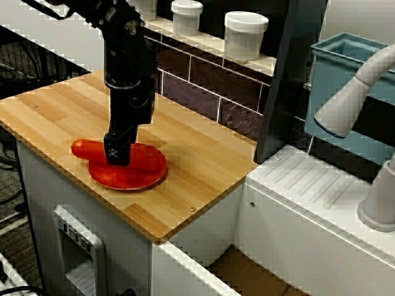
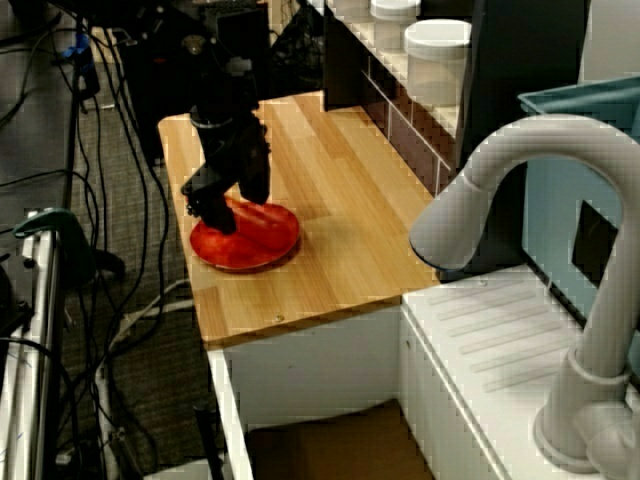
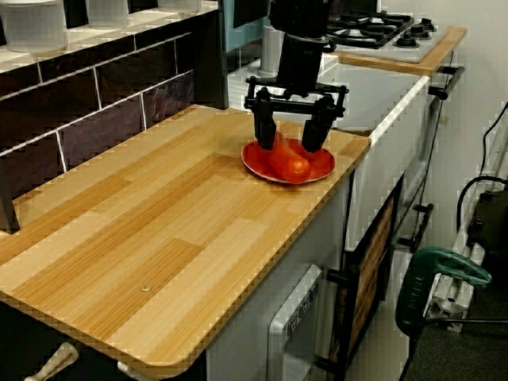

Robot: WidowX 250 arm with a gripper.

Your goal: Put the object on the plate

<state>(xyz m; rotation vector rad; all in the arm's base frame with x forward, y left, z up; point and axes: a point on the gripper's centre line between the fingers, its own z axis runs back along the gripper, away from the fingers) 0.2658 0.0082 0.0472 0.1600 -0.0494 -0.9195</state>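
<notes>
The red-orange plate (image 1: 141,179) (image 2: 247,259) (image 3: 324,166) sits near the front edge of the wooden counter (image 1: 197,154). The object (image 1: 84,148) (image 2: 264,216) (image 3: 290,163), a smooth red-orange sausage, lies across the plate with one end overhanging the rim. My black gripper (image 1: 117,155) (image 2: 226,214) (image 3: 290,140) points straight down over it. In the view along the counter its two fingers (image 3: 264,131) stand apart on either side of the sausage, open, low over the plate. In the front view the gripper hides the sausage's middle.
White lidded jars (image 1: 245,34) stand on the tiled ledge behind the counter. A dark upright post (image 1: 285,80) ends the counter on the sink side. Beyond it are a teal bin (image 1: 345,68), a grey tap (image 1: 355,92) and a white drainboard (image 1: 308,185). A stove (image 3: 381,28) lies further off.
</notes>
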